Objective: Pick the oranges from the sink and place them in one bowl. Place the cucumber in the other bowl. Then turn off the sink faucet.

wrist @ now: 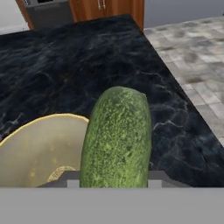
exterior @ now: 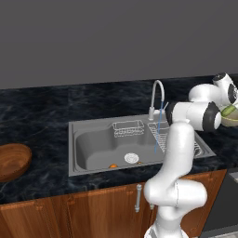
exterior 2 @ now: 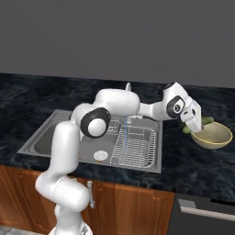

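A black marbled counter (exterior: 42, 116) runs over reddish wooden cabinets (exterior: 93, 211), with a grey steel sink (exterior: 95, 144) let into its middle: a deep basin with a round drain (exterior: 131, 158), a wire basket (exterior: 128, 128) at its back wall and a ribbed drainer (exterior 2: 135, 146) on its right side. The white arm (exterior: 179, 153) rises at the counter's front edge, reaches over the drainer and hides part of it. At the sink's back rim a thin chrome gooseneck faucet (exterior: 157, 95) arches forward, a fine blue stream (exterior: 158, 132) falling from it. A wide, shallow brown wooden bowl (exterior: 13, 160) sits near the counter's left front edge, well apart from the sink. On the counter right of the sink stands a rounded pale beige bowl (exterior 2: 212, 136) with a yellower rim. The gripper (exterior 2: 194, 123) hangs at that bowl's left rim, clamped on the cucumber (wrist: 117, 138), a stubby, pebbled dark green cylinder whose free end pokes past the rim over bare counter in the hand view. One small orange (exterior: 113, 165) lies on the basin floor by the front wall, left of the drain.
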You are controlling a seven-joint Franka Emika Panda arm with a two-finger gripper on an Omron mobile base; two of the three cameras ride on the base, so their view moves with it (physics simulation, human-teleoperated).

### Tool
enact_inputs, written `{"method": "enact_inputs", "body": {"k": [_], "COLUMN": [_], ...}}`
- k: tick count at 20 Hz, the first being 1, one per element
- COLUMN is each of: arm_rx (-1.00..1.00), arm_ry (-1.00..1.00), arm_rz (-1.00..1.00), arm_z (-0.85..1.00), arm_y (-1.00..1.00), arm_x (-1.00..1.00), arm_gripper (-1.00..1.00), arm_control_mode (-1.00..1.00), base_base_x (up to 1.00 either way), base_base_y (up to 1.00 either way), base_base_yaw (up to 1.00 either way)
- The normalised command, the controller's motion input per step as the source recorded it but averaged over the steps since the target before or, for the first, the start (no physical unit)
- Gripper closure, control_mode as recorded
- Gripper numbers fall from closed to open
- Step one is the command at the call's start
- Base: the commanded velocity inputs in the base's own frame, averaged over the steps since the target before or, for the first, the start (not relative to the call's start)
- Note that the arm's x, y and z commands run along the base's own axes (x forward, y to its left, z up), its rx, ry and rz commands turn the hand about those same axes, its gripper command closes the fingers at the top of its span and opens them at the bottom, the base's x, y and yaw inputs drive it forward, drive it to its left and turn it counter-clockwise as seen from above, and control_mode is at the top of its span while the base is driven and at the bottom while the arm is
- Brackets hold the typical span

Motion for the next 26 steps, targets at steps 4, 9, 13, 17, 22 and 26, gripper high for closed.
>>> {"method": "enact_inputs", "body": {"k": [4,9,13,17,22,26], "arm_rx": [0.00,0.00,0.00,0.00,0.00,0.00], "arm_ry": [0.03,0.04,0.05,0.01,0.00,0.00], "arm_rz": [-0.02,0.00,0.00,0.00,0.00,0.00], "arm_z": [-0.02,0.00,-0.02,-0.09,-0.13,-0.37], "arm_y": [-0.30,-0.50,-0.39,-0.25,-0.20,-0.03], "arm_x": [0.16,0.19,0.24,0.24,0.20,0.18], "arm_gripper": [1.00,1.00,1.00,1.00,1.00,1.00], "arm_control_mode": [-1.00,-1.00,-1.00,-1.00,-1.00,-1.00], "base_base_x": [0.00,0.00,0.00,0.00,0.00,0.00], "base_base_y": [0.00,0.00,0.00,0.00,0.00,0.00], "base_base_yaw": [0.00,0.00,0.00,0.00,0.00,0.00]}}
